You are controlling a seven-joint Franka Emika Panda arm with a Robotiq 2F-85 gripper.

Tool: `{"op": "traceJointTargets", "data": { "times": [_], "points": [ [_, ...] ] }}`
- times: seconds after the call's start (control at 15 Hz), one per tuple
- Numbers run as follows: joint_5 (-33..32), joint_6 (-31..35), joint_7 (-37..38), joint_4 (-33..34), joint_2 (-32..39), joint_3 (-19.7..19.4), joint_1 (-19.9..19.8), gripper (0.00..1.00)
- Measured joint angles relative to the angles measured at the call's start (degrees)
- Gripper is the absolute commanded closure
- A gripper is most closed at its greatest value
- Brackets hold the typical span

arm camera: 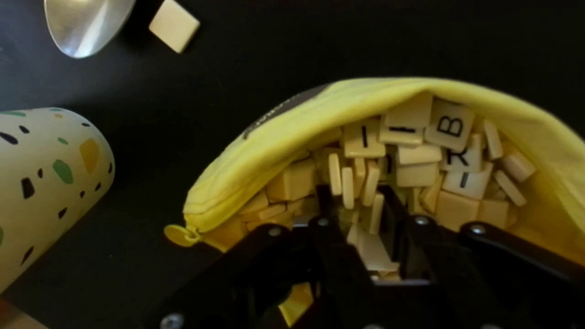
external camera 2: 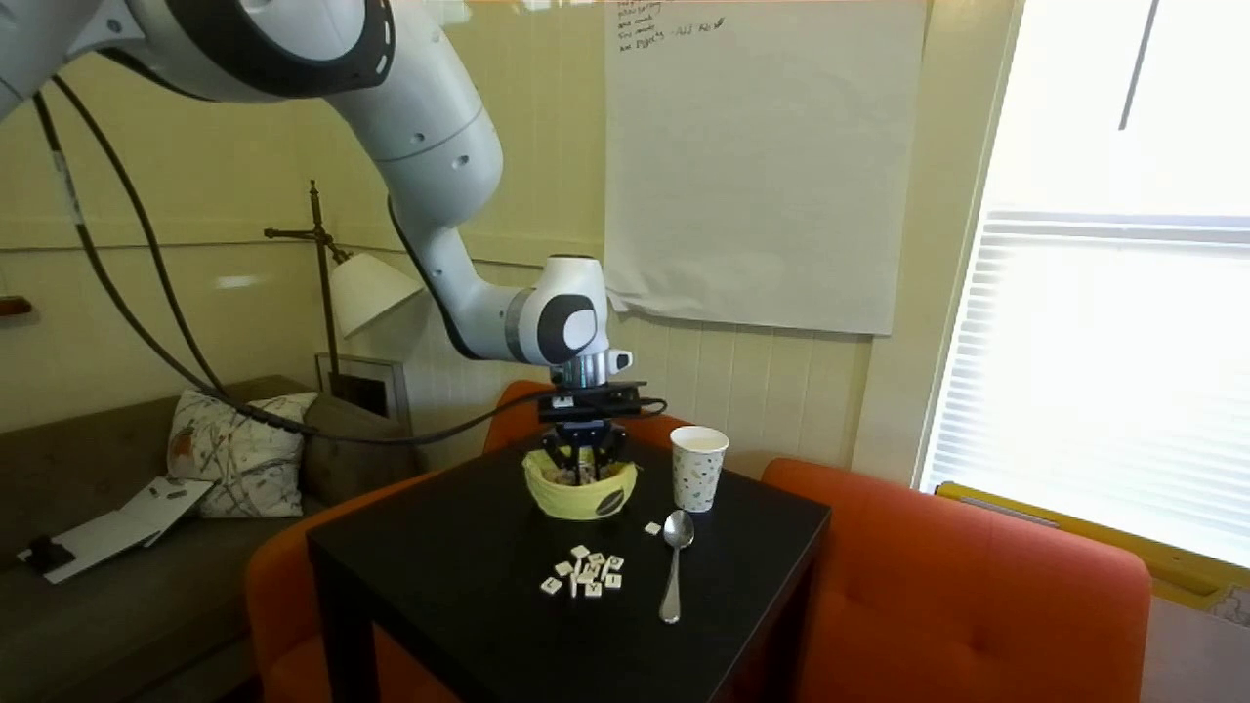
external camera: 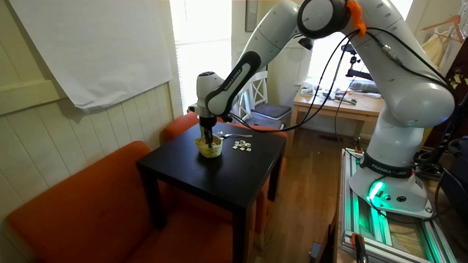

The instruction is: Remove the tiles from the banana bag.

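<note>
Yellow banana bag [external camera 2: 566,502] standing mouth upward on the black table [external camera 2: 430,547], with the gripper [arm camera: 355,196] reaching down into its opening. Step in hand, as judged from the pose: seizing tiles [arm camera: 450,125] from the heap inside. The fingertips [arm camera: 325,201] stand apart with several tiles on edge between them; because the wrist view is dark and blurred there, it cannot be told whether these are pinched or merely lie in the gap. The next move would call for a secure squeeze, a straight lift clear of the bag's rim without snagging the soft wall, and a release on the table near the loose pile [external camera 2: 593,590]. Removal is judged only partly done, most tiles lying in the bag. Counts: one bag; one gripper; at least eight tiles in the loose pile, some overlapping; one lone tile [arm camera: 174,25] just beside the spoon [external camera 2: 679,530]; one spoon; one patterned cup [external camera 2: 697,476], upright, near the bag; dozens of tiles inside the bag, too heaped for an exact figure.
</note>
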Motion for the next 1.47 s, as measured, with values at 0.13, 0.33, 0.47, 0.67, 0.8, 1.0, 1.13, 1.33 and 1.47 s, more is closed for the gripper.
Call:
{"op": "traceJointTargets", "data": {
  "times": [0.13,0.33,0.47,0.67,0.8,1.0,1.13,1.33,1.47],
  "points": [
    [0.0,0.0,0.0,0.3,-0.2,0.0,0.0,0.99],
    [0.8,-0.7,0.3,0.4,-1.5,0.2,-0.1,0.99],
    [2.2,-2.4,0.3,0.4,-2.9,0.6,-0.2,0.99],
    [4.1,-5.2,0.9,0.0,-5.4,0.7,-0.2,0.99],
    [4.5,-6.4,2.1,-0.8,-7.0,0.6,-0.4,0.99],
    [4.5,-6.8,5.4,-3.3,-9.6,-0.8,-0.3,0.99],
    [4.2,-6.9,8.4,-5.6,-11.2,-2.5,-0.1,0.99],
    [2.4,-7.1,14.2,-8.9,-12.4,-6.2,0.7,0.99],
    [1.6,-7.7,17.3,-10.8,-12.7,-7.9,1.0,0.99]
  ]
}}
